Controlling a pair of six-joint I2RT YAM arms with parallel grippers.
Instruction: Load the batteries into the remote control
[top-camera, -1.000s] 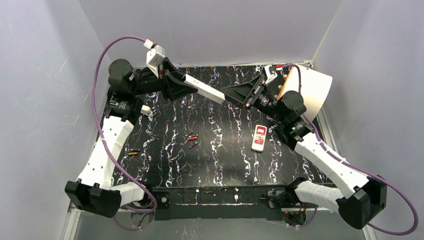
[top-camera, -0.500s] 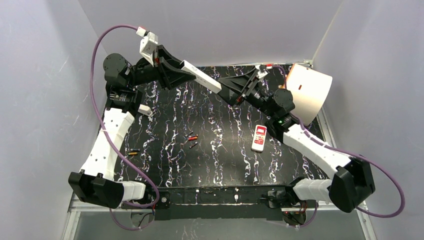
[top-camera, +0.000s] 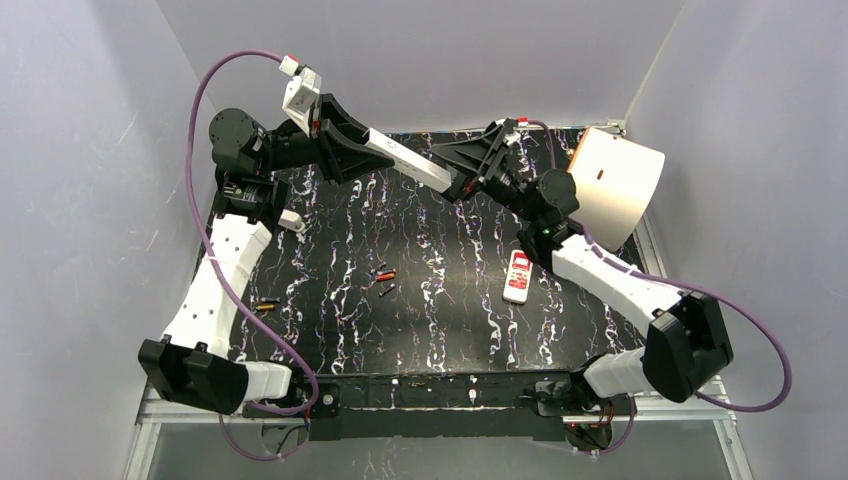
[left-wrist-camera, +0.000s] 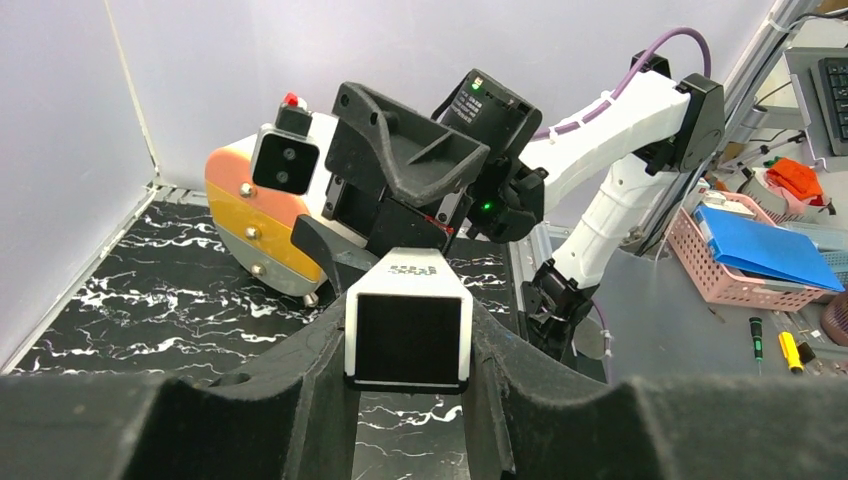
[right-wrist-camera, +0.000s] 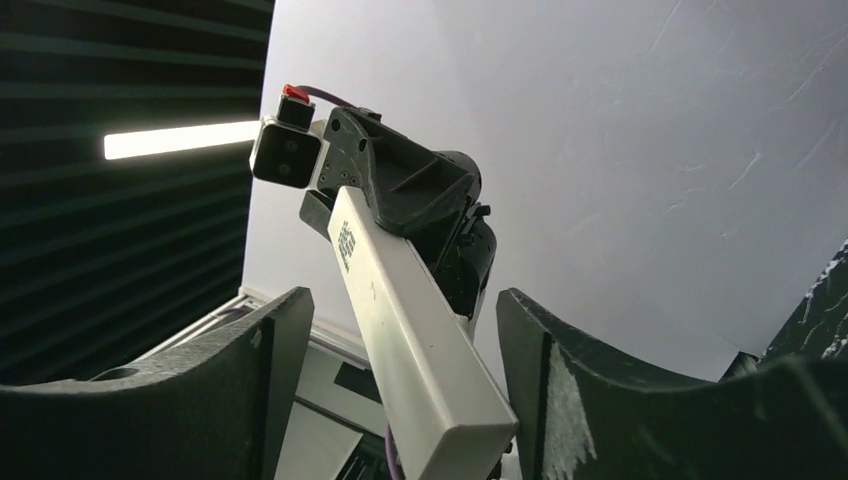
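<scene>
— Batteries (top-camera: 385, 275)?
— Loose on the surface (top-camera: 440, 330), a small cluster near the middle, orange-red and black. Two more well apart, toward the left edge. Not gripped by anything.
— And the remote (top-camera: 410, 167)?
— Long, white, held up above the far part of the surface. Clamped near one end by the left jaws, sticking out toward the right arm (top-camera: 610, 280).
— Right jaws?
— Apart. Standing on either side of the remote's free end, with a gap showing only on the left side in the right wrist view. No contact to be seen there.
— Anything else lying about?
— A second remote (top-camera: 518, 276), shorter, white and red, flat on the surface to the right of the cluster and apart from it. A small white piece (top-camera: 291, 221) just beside the left arm (top-camera: 225, 270), near the left edge. A white and orange drum (top-camera: 615, 185) on its side at the far right corner, behind the right arm.
</scene>
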